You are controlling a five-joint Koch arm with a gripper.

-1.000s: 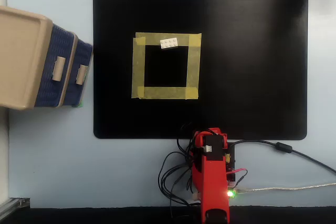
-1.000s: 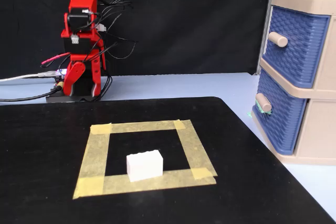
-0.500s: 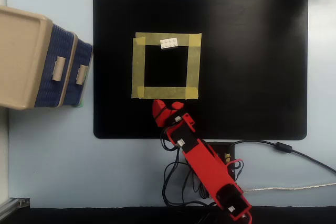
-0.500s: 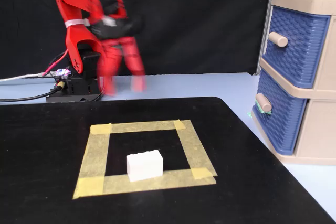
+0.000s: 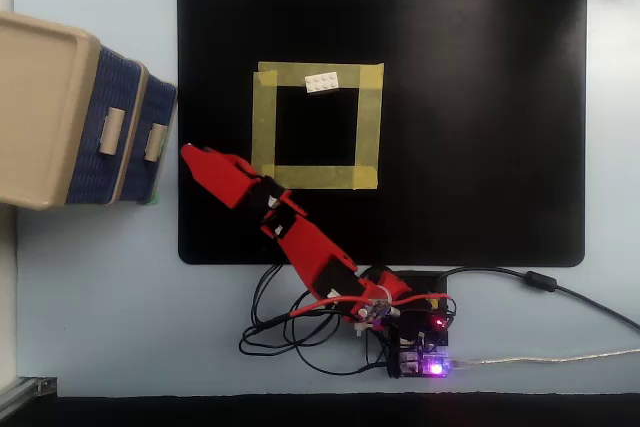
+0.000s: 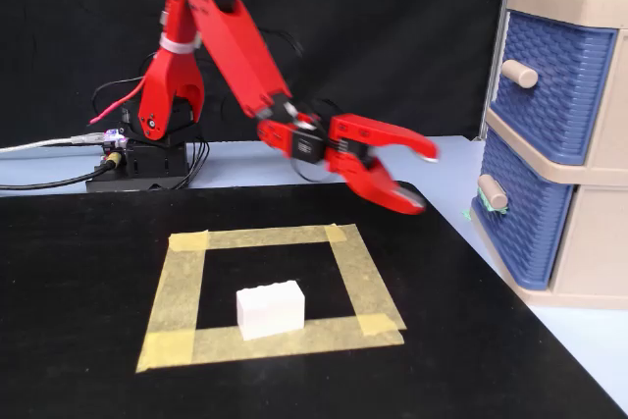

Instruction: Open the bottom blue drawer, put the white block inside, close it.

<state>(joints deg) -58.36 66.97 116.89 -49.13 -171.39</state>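
Right now your pincer (image 6: 417, 179) hangs released, empty, left of the bottom blue drawer (image 6: 525, 213) in the fixed view; the white block (image 6: 269, 307) sits on the tape square's (image 6: 186, 282) near edge.

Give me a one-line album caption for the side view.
Red arm's open gripper reaches toward the shut bottom drawer; white block waits on the tape square.

No text, label, brand or number can be read anywhere — not in either view.
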